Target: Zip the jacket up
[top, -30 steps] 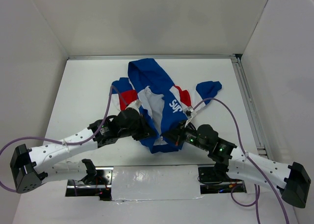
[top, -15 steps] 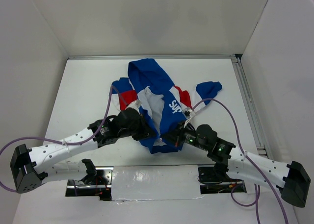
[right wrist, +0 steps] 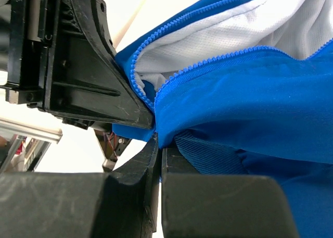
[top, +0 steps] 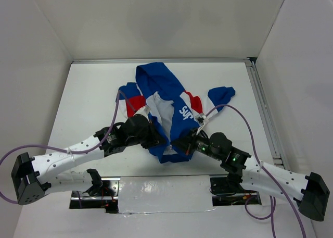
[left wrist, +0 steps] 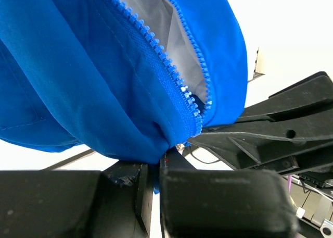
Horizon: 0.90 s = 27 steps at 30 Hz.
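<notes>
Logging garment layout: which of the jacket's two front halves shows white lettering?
The jacket half on the right gripper's side; the half by the left gripper shows red and white, no letters visible.

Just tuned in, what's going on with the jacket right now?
Both arms are at the bottom of the jacket, which lies spread on the table. The left gripper is shut on the blue hem by the lower end of the zipper, and the right gripper is shut on the fabric close beside it. The zipper teeth stand apart with white lining showing between them, so nothing is zipped yet.
</notes>
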### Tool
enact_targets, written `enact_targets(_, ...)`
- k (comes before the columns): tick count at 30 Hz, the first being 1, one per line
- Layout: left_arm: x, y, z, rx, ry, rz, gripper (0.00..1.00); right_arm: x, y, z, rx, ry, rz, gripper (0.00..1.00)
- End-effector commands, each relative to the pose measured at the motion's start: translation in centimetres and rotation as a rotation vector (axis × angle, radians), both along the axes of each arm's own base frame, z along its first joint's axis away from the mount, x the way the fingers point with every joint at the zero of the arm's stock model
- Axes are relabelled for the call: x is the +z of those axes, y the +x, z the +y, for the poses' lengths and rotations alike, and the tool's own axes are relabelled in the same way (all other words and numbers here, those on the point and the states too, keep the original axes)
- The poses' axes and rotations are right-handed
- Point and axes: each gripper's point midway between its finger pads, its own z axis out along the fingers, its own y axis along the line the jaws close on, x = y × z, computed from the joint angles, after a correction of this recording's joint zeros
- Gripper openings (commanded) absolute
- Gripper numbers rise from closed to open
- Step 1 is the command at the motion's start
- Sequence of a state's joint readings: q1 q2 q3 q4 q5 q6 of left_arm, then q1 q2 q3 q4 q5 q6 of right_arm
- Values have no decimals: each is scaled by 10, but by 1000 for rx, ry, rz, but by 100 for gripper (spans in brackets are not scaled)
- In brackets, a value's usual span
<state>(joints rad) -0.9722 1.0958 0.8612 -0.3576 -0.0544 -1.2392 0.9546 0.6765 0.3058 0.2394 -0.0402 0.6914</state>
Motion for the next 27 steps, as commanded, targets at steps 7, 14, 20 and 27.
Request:
enact_targets(7, 14, 1, -10, -17, -60, -26, 0, 26, 7, -2, -30, 95, -47, 0)
enact_targets(14, 14, 1, -6, 4, -62, -30, 0, 23, 5, 0, 0, 83, -34, 0)
enact_targets(20, 13, 2, -7, -4, -62, -43, 0, 24, 2, 4, 29, 82, -28, 0)
enact_targets(27, 14, 3, -7, -8, -71, -62, 0, 25, 0, 5, 48, 84, -30, 0)
